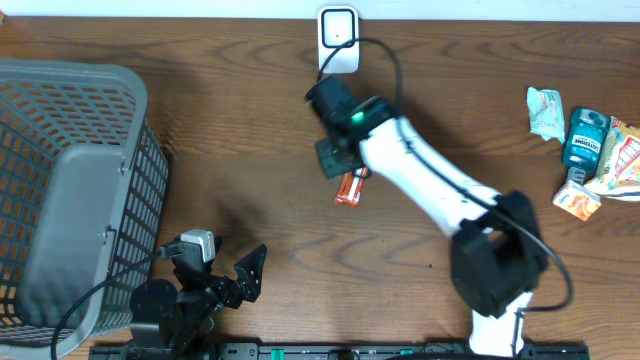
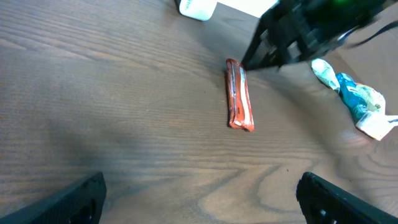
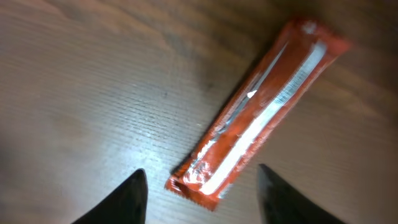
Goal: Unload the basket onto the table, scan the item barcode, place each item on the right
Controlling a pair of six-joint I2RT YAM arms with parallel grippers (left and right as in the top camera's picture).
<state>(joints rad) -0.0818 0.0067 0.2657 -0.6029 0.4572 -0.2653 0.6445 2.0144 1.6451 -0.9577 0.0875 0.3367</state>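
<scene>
An orange snack bar (image 3: 258,118) is pictured flat on the table (image 1: 250,150) near the white scanner (image 1: 338,40), below the half-parted fingers (image 3: 127,199) of the right gripper (image 3: 200,190), presumably positioned for a pickup; the left gripper (image 2: 202,202) is parked wide open, empty.

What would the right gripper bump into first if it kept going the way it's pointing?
Most likely the orange snack bar. The right gripper points down at the table with open jaws, and the bar's near end lies below the gap. Depth is unclear, so it could straddle the bar instead.
</scene>
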